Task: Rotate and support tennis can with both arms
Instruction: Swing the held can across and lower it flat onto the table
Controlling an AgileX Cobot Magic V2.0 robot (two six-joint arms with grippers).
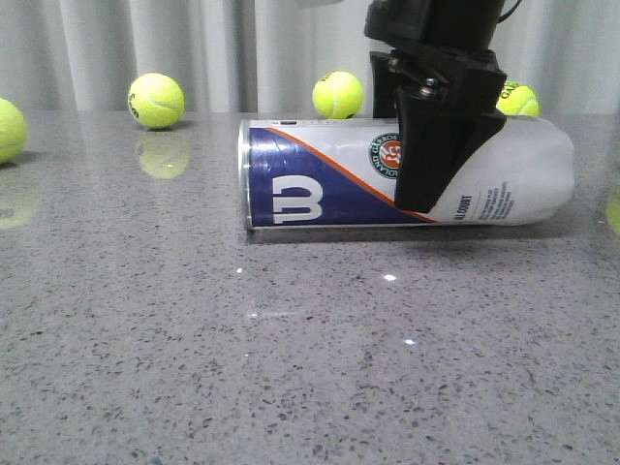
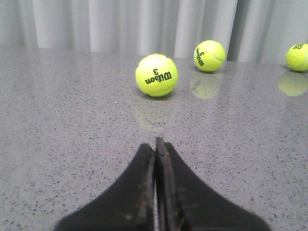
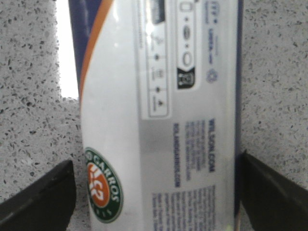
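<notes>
Speckled grey stone table [image 1: 291,387] fills the foreground in our front view, and on it the tennis can [image 1: 329,174] lies on its side, its metal-rimmed end toward our left and its rounded white end toward our right. We see the navy band with the white "W", the orange stripe and the Roland Garros emblem [image 3: 102,191] facing up and forward.

Our right gripper [image 1: 436,145] comes down over the can's right half, one black tapering finger crossing in front of it. From the right wrist camera, its two fingers [image 3: 41,195] stand wide apart on either side of the can; we cannot tell whether they touch it.

Our left gripper [image 2: 155,144] shows only in its own wrist camera, fingers pressed together with nothing between them, low over bare table, facing a Wilson 3 tennis ball [image 2: 156,75].

Further tennis balls [image 1: 156,100] rest near the pale curtain [image 1: 194,48], behind the can and well apart from it.
</notes>
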